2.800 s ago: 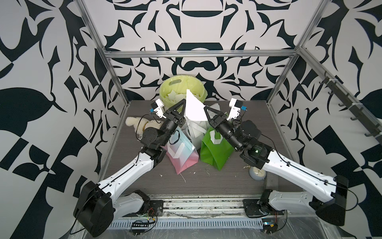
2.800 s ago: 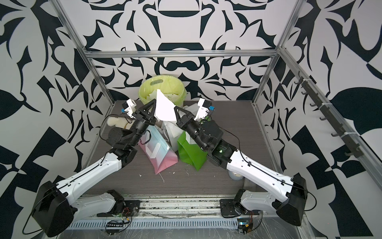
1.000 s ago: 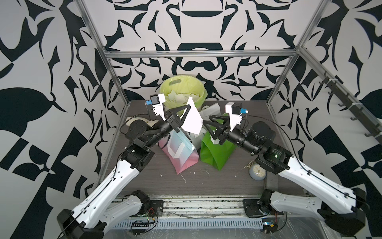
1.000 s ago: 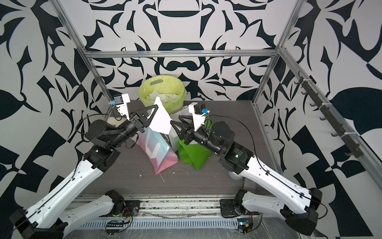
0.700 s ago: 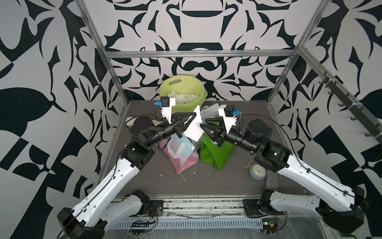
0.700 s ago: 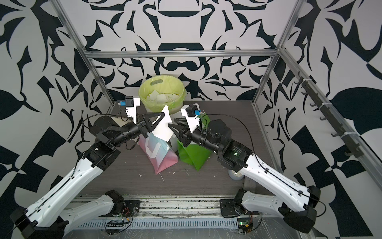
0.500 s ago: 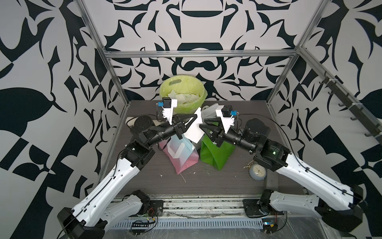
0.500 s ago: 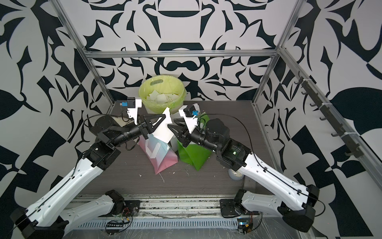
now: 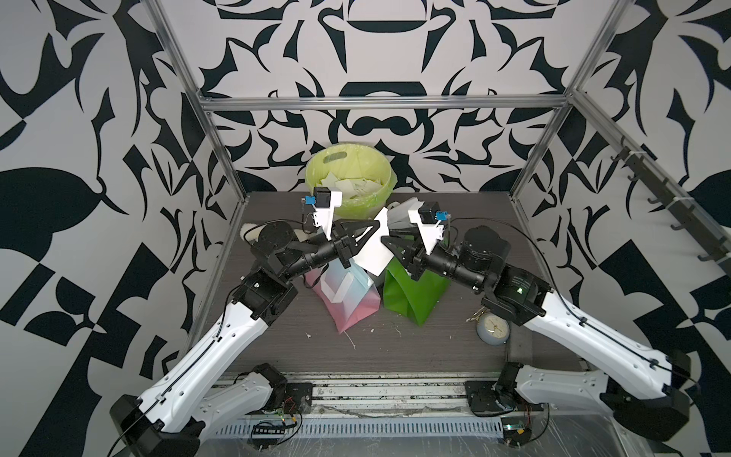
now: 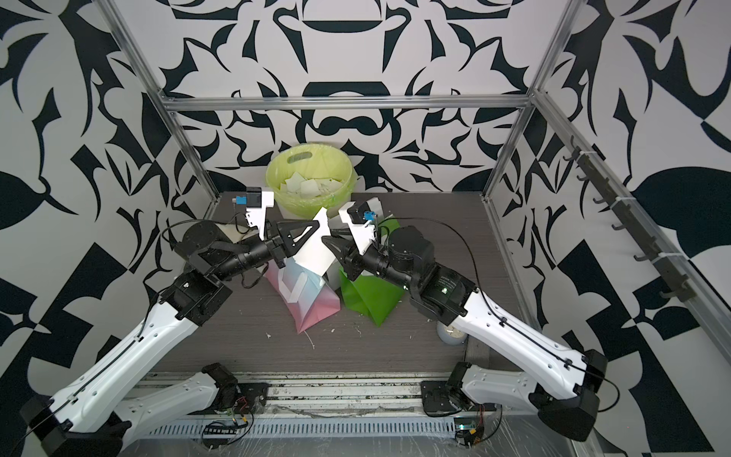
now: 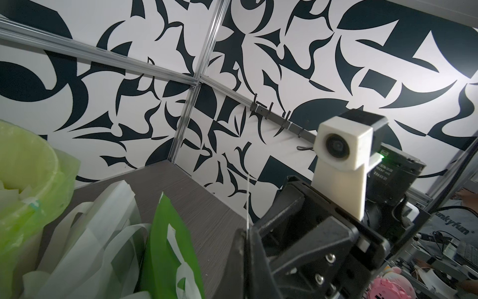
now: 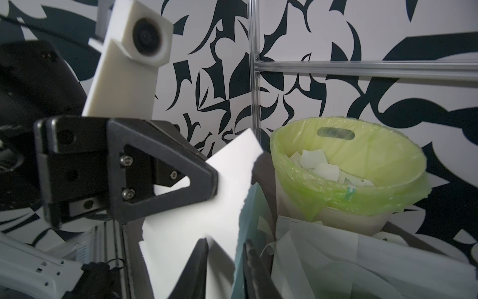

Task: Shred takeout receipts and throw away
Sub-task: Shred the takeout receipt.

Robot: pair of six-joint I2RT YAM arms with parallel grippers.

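Right jaws narrowed around the lowered receipt (image 9: 371, 253).

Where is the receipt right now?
In both top views the receipt hangs mid-scene, pinched by the left gripper, with the right gripper at its opposite edge, above the pink bag and green bag, in front of the lime-lined bin.

One plain white rectangular paper sheet (image 9: 372, 255). One round bin lined with yellow-green plastic (image 9: 358, 203), holding several white paper scraps (image 9: 358, 185). In front of the bin, three paper gift bags: pink-and-blue (image 9: 348, 294), green (image 9: 411, 294), white (image 9: 397, 217). One small round clock (image 9: 491, 329).
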